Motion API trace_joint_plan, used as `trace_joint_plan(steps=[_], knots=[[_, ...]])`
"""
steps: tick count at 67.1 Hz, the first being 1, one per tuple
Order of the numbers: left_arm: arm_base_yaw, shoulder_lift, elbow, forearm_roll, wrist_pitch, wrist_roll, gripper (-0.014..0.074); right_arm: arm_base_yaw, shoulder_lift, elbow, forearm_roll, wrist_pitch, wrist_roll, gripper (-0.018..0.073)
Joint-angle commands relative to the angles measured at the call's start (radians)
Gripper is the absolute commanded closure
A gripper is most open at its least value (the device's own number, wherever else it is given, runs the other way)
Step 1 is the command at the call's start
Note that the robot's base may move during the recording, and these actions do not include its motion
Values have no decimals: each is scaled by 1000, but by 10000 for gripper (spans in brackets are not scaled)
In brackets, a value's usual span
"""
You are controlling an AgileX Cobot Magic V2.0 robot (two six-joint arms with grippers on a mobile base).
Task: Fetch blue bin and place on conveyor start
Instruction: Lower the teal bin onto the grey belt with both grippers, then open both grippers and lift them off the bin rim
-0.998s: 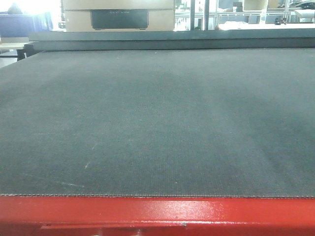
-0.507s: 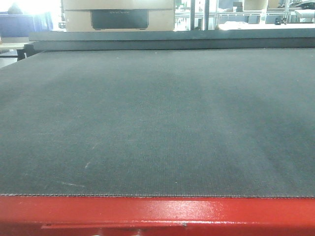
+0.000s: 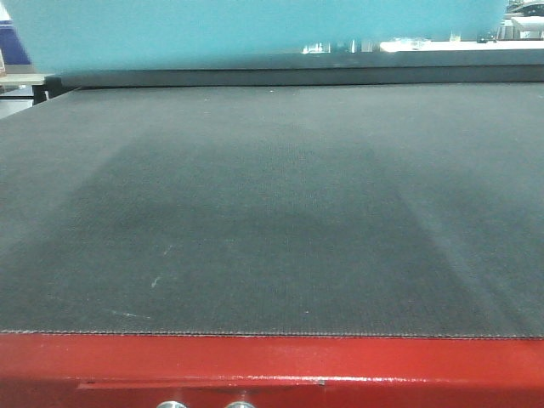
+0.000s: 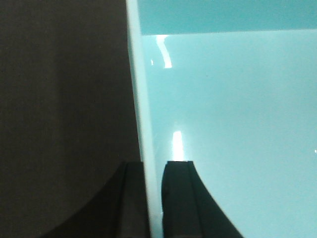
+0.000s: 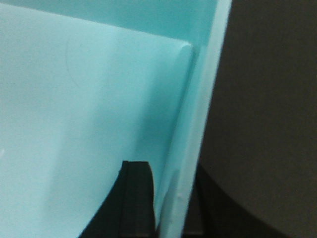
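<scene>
Presently the blue bin (image 3: 255, 34) fills the top strip of the front view, from upper left to upper right. Its lower edge sits above the far part of the conveyor start (image 3: 272, 212). A broad shadow lies on the belt at centre frame, so the bin is judged to hang clear of the belt rather than rest on it. Contact cannot be ruled out from this angle. The red front edge (image 3: 382, 370) and two silver bolts (image 3: 240, 405) run along the bottom of the frame.

Left gripper (image 4: 154, 168): closed narrow on a side wall of the bin at lower centre of its wrist view. One finger (image 4: 179, 198) is inside the tub and the other outside.

Right gripper (image 5: 171, 198): likewise pinching the opposite wall at lower centre of its view. The outer finger is dim but appears to bear on the wall.

Handling assessment:
- **Weight:** what shows of the interior is bare, so the load is judged light.
- **Stiffness:** the walls look like stiff moulded plastic, though possibly thin enough to bow under a hard pinch. The bin is not fragile.
- **Surface:** it is glossy with bright highlights and is likely slippery between smooth pads.
- **Where to hold:** the best purchase is where it is held now, on two opposite walls near the rim.
- **Risk:** the arms should lower level, or the tub may pivot about the two pinch points.
</scene>
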State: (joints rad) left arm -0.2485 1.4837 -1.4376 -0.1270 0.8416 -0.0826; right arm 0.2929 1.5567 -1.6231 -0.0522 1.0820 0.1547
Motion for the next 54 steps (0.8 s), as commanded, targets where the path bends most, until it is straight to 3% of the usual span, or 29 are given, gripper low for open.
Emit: trace_joint_plan(steps=[1, 12, 25, 31, 39, 49, 52, 54], knots=[[-7, 17, 58, -1, -70, 2, 708, -5, 9, 89, -12, -95, -21, 711], [-7, 73, 140, 1, -126, 2, 708, -7, 32, 220, -12, -229, -21, 711], [-7, 149, 157, 20, -132, 2, 706, -7, 83, 248, -12, -306, -21, 711], [-7, 167, 157, 25, -134, 2, 640, -7, 101, 248, -12, -306, -21, 675], [-7, 167, 157, 28, -130, 4, 411, -7, 108, 248, -12, -298, -21, 468], [-7, 165, 157, 28, -132, 4, -29, -7, 108, 248, -12, -299, -21, 54], [-7, 159, 155, 28, -132, 4, -8, -7, 106, 248, -12, -292, -21, -20], [-7, 155, 150, 28, -124, 4, 13, -7, 106, 248, -12, -289, -21, -17]])
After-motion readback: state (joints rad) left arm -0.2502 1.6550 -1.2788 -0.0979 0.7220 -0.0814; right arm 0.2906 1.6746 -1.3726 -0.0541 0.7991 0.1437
